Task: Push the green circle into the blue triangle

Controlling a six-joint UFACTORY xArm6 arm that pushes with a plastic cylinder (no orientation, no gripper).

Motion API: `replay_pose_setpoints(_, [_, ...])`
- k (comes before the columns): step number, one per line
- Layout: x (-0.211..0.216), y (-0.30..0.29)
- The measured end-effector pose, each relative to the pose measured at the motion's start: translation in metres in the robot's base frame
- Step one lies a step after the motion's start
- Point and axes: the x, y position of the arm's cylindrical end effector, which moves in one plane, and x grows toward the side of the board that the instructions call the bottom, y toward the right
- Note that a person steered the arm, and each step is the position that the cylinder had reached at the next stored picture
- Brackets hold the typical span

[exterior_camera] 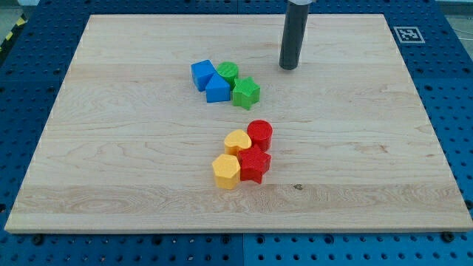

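Alone, my tip point(288, 68) stands near board's point(111, 148) top edge, right of green circle point(228, 72).

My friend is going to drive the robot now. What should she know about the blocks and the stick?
My tip is on the board, apart from every block, to the view's upper right of the green circle.
The green circle already sits against the blue triangle, at the triangle's upper right. A blue cube is on their left and a green star on their right, all bunched together.
Done: circle and triangle look to be touching.
Left: probably nothing, or one small nudge down-left to be sure.
The red and yellow blocks lower down are not involved.
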Motion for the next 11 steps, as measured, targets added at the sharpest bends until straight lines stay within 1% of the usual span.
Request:
replay_pose_setpoints(2, [-0.003, -0.001])
replay_pose_setpoints(7, [-0.005, -0.068])
replay_pose_setpoints(11, [-0.005, -0.093])
